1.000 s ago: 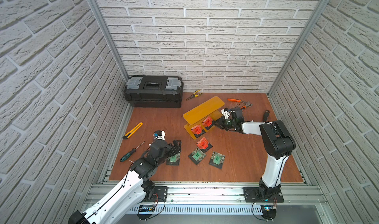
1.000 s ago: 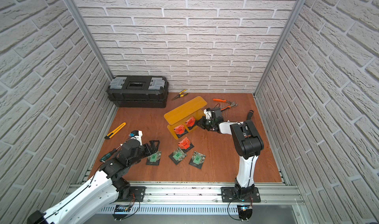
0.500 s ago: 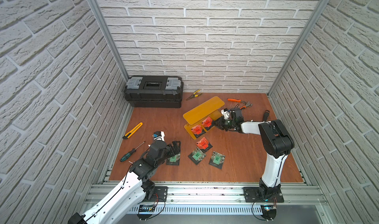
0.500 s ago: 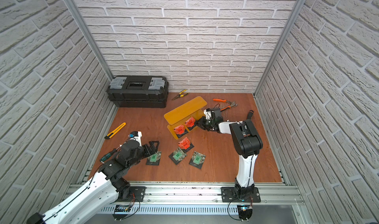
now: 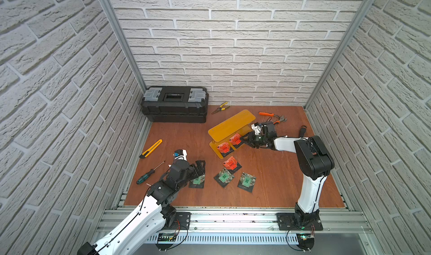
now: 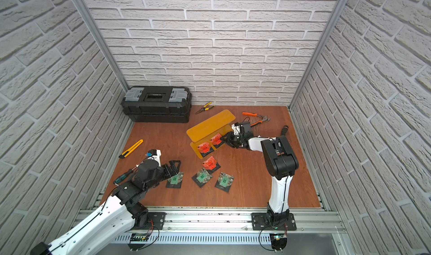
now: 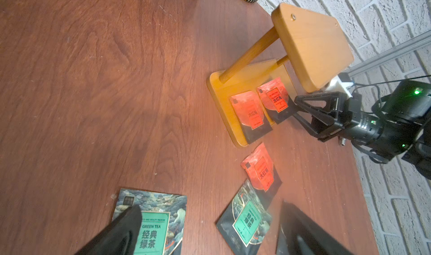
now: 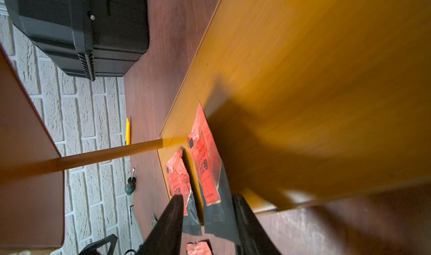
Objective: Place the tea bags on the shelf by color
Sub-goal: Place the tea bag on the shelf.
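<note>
The amber shelf (image 5: 231, 125) stands at the back middle. Two red tea bags (image 5: 225, 148) (image 5: 235, 139) lie on its lower plate (image 8: 303, 78). My right gripper (image 5: 246, 140) sits low at that plate's edge, open, its fingers (image 8: 173, 216) either side of the black end of one red tea bag (image 8: 205, 162), not pinching it. A third red tea bag (image 5: 231, 164) lies on the table. In front of it lie three green tea bags (image 5: 197, 181) (image 5: 225, 176) (image 5: 247, 180). My left gripper (image 5: 201, 168) hangs open over the leftmost green one (image 7: 151, 225).
A black toolbox (image 5: 175, 103) fills the back left corner. Yellow pliers (image 5: 220, 107) and orange cutters (image 5: 272, 116) lie behind the shelf. A yellow utility knife (image 5: 151, 148) and a screwdriver (image 5: 149, 173) lie at the left. Brick walls close three sides.
My right gripper's jaws have parted from the red tea bag, which now rests on the lower plate. The left arm has hardly moved.
</note>
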Robot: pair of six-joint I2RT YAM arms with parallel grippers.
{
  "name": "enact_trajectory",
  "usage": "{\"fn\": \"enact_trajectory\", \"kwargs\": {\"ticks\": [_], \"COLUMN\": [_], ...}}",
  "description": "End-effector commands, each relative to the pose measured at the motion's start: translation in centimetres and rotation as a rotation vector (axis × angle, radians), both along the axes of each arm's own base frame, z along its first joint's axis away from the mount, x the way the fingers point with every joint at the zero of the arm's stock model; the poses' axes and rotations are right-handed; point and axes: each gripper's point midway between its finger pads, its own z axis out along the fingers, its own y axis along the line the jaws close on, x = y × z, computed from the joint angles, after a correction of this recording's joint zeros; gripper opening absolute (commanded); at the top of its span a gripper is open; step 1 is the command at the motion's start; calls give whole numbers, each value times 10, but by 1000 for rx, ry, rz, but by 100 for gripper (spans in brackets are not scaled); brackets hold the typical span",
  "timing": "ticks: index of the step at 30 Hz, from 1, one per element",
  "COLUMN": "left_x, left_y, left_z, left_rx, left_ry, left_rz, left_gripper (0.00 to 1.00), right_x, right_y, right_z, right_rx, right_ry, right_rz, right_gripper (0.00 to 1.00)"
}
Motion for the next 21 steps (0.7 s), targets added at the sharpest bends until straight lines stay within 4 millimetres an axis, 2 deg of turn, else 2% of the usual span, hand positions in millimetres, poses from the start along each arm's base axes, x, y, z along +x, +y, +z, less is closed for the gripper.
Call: {"fn": "enact_trajectory", "kwargs": {"ticks": [1,21], "left_x": [2,2], "left_y": [4,3], "left_z": [-3,-3], "left_rx": [5,1], "left_ry": [-10,-10], "left_rz": [18,17], "left_gripper": [99,99], "right_x": [5,-1], "right_y": [1,-14], "right_z": [7,12], "right_rx": [-24,-149], "right_ry": [-34,-58], "right_rz": [10,7], "right_gripper": [39,44]}}
